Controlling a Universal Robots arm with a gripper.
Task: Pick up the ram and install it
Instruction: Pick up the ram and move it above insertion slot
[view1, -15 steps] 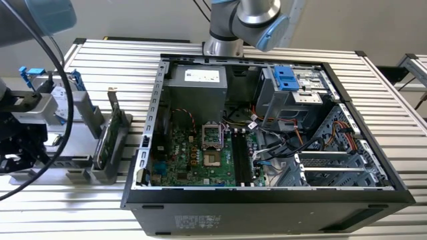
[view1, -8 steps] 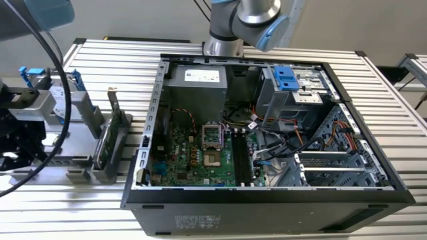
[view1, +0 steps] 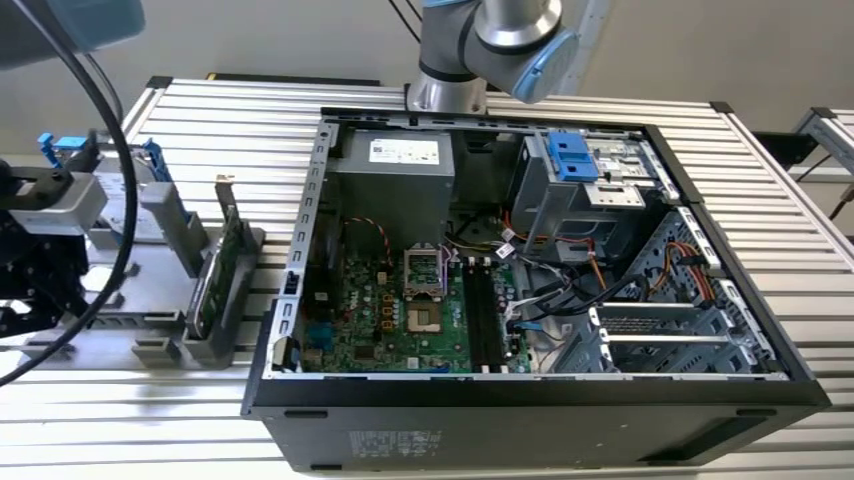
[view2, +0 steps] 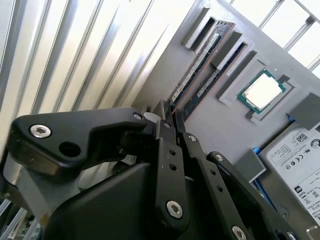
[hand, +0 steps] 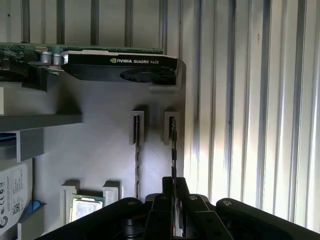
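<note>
an open computer case (view1: 534, 420) lies on the slatted table (view1: 787, 230), motherboard (view1: 380, 320) exposed; at the exterior view's left a grey holder (view1: 171, 225) carries what looks like an upright green card (view1: 218, 270).

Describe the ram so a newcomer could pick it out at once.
On the grey holder tray lying on the slatted table, look past the graphics card to the slot nearest the tray's edge. The ram is the long, thin dark stick standing on edge there, reaching to the gripper, unlike the square processor.
</note>
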